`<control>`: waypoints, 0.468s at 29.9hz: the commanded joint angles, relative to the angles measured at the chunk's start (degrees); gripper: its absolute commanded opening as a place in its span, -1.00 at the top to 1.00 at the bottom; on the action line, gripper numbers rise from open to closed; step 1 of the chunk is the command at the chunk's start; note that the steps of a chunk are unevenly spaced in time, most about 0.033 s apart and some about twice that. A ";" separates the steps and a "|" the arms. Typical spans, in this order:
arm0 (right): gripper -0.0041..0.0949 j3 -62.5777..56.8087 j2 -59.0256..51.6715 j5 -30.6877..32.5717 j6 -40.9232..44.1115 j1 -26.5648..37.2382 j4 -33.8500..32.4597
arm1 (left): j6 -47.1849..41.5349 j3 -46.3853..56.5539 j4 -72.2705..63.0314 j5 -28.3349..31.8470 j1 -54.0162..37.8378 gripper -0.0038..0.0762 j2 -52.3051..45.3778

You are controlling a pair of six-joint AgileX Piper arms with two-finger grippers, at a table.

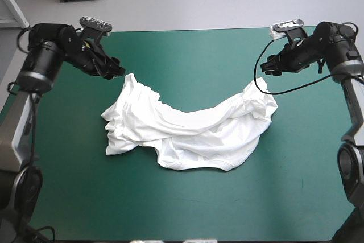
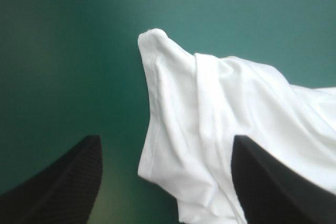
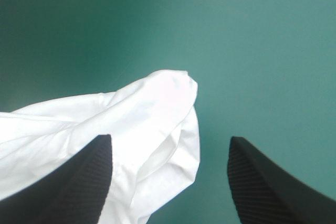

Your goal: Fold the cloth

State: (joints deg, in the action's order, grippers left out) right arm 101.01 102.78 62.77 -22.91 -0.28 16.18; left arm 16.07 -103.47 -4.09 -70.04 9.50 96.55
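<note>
Black fingers [image 2: 63, 182] of the left end effector [image 2: 165, 139] stand apart, a corner of the T-shirt [image 2: 210, 108] well below them. Just beside the T-shirt's other peak, the right end effector [image 3: 170, 137] is likewise open. From above, the T-shirt lies crumpled mid-worktop [image 1: 199, 209]. Spreading seems in hand, and the next move calls for gripping both corners.

A: Bright from overhead?
B: Bright and even over the teal-green cover [image 1: 187, 197]; no glare, no hard shadow edge anywhere.
A: Any shadow at all?
B: Just a thin soft band under the near edge of the T-shirt [image 1: 193, 129], and pale grey shading inside its folds.
A: Dimmer at the wrists?
B: Yes. Darkening across the cover to one side of the left gripper [image 2: 165, 137], with a paler patch between the bases of its black fingers [image 2: 68, 182]. Same falloff to one side of the right gripper [image 3: 170, 137]; nearly flat white at the T-shirt's raised tip there.
</note>
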 commanded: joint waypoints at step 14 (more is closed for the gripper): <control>-0.30 -27.89 -30.82 -4.84 1.75 0.22 -0.61 | -0.48 40.43 0.70 7.14 0.21 -0.37 -25.16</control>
State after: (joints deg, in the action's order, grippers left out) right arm 75.54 77.56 61.10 -21.57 -0.28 15.66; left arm 16.04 -66.09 -1.93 -67.97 9.50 73.08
